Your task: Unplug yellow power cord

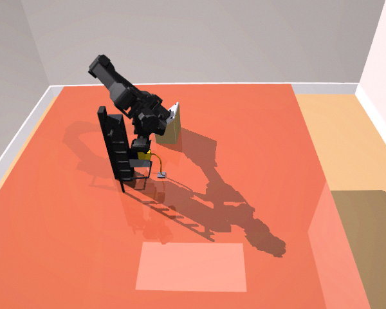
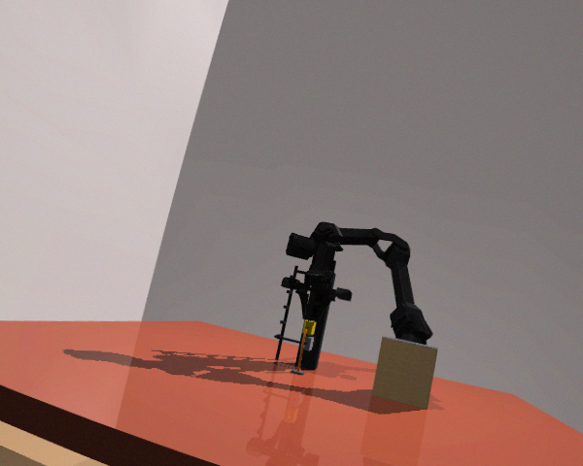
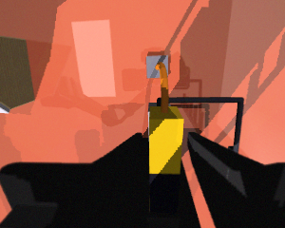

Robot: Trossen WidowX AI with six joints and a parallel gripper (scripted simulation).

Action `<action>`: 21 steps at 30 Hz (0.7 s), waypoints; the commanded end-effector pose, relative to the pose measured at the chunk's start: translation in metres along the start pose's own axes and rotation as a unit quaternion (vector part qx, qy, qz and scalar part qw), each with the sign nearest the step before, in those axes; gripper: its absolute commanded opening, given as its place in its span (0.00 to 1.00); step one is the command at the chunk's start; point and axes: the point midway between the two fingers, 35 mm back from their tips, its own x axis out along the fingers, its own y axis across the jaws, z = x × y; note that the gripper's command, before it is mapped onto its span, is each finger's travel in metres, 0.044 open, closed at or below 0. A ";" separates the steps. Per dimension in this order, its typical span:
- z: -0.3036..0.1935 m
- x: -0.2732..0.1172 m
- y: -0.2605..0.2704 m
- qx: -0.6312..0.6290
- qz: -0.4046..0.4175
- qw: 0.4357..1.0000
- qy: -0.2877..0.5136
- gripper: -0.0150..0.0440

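The black power strip (image 1: 115, 146) stands upright, slightly tilted, on the red table; it also shows in the exterior view (image 2: 288, 313). The yellow plug (image 1: 144, 154) sits just right of the strip, on its socket side. Its orange-yellow cord (image 1: 157, 161) bends down to a small grey block (image 1: 163, 174) on the table. In the wrist view the plug (image 3: 165, 144) stands between my two black fingers with a narrow gap on the right side. My gripper (image 3: 164, 138) is open a little around the plug, not clamping it. I cannot tell whether the prongs are in the socket.
A tan box (image 1: 170, 127) stands close behind the arm; it also shows in the exterior view (image 2: 404, 371). A thin black frame (image 3: 228, 102) juts out from the strip's foot beside the plug. The table ends at the right (image 1: 319, 186).
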 end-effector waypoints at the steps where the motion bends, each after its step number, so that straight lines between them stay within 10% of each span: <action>1: -0.002 0.005 0.001 -0.001 0.001 1.000 0.003 0.53; 13: -0.002 0.012 0.001 -0.001 0.001 1.000 0.003 0.53; 21: -0.001 0.010 0.000 0.001 -0.001 1.000 0.000 0.30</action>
